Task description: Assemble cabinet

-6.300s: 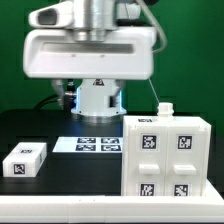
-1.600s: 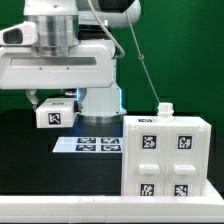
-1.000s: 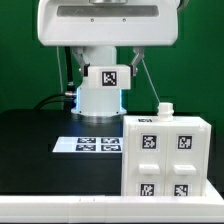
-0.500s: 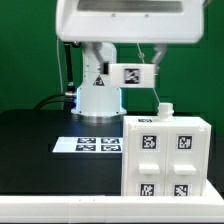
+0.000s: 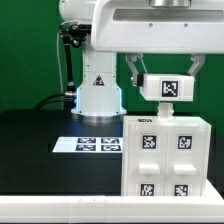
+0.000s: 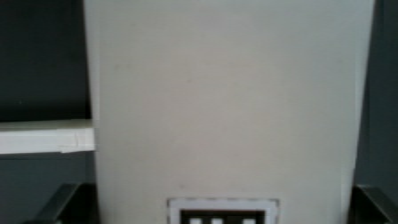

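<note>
Now, biggest first, the cabinet (image 5: 165, 158): standing upright at the exterior view's right on the black table (image 5: 40, 135), front face showing a two-by-two grid of tagged squares. Unmoved across the last few seconds. Topped by a small white stub (image 5: 166, 108) on its upper edge. Behind it and toward the exterior view's left, lying flat as before, the marker board (image 5: 97, 145).

Next down in size, the gripper (image 5: 168, 78): swung across from the exterior view's left in under two seconds and now hanging directly above the cabinet's top. Clamped on a small white block (image 5: 170, 88), fingers (image 5: 137, 70) pressed to its two long sides, tag turned toward the exterior camera. Borne out by the wrist view, filled almost wholly by the block (image 6: 214, 100), with dark fingertips (image 6: 63, 205) at both sides near its tagged end.

Smallest, the gap: held just clear of the cabinet top, apparently not touching, close over the stub. Gone from the table's left side, occupied by such a block six seconds ago, so lifted and carried over.

Probably the end of transport and the start of placing. Calls for lining the block up with its seat and lowering slowly. No telling the intended seat from here, nor the fill state of the four front squares.
</note>
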Robot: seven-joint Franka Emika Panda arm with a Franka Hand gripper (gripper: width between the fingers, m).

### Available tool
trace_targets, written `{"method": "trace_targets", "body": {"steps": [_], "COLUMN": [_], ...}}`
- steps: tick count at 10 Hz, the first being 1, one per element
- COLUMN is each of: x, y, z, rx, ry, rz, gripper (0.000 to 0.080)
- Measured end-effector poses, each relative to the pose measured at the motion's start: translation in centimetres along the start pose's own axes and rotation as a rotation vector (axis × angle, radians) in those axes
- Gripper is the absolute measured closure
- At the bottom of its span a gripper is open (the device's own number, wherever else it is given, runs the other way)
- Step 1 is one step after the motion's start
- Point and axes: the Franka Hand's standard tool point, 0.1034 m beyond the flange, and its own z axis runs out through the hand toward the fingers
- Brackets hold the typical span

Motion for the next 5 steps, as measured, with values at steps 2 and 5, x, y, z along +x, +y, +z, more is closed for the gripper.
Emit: {"method": "trace_targets", "body": {"steps": [2,5], "x": [-0.65,-0.96], "y": [0.02,-0.11], "z": [0.8,1.05], "rx": [-0.003,0.002], "ry": [-0.018,0.002], "rz": [0.002,-0.001], "gripper": [0.0246,0.0246]}}
